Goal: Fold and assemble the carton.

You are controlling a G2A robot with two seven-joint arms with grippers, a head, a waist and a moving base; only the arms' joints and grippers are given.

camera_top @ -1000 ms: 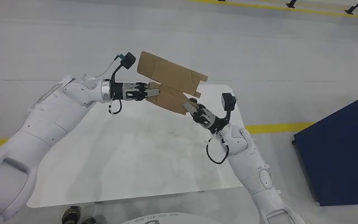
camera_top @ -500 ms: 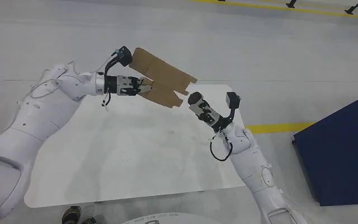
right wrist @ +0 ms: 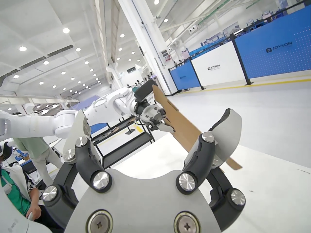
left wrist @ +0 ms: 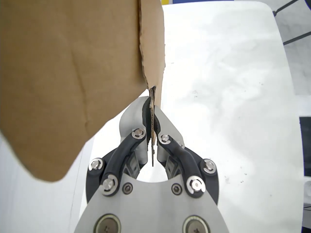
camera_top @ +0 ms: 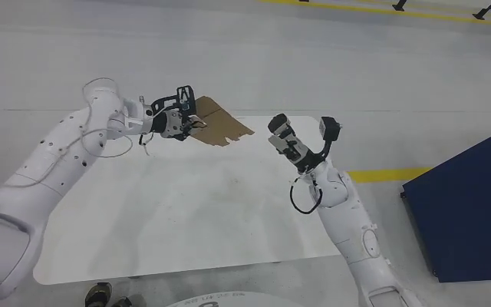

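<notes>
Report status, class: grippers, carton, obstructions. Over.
Left gripper shut on carton edge. Right gripper open, apart from it. Carton flat, aloft over far side of table. Nothing between them.

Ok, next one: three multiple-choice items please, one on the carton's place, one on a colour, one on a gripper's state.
1. Where is the carton? A flat on the table; B in the left gripper; C in the right gripper.
2. The table top is: A white; B blue; C brown.
3. The right gripper is: A shut on the carton; B shut, empty; C open, empty.
Answers: 1 B, it pinches the carton's edge; 2 A, white in the top view; 3 C, its jaws stand apart, clear of the carton.
</notes>
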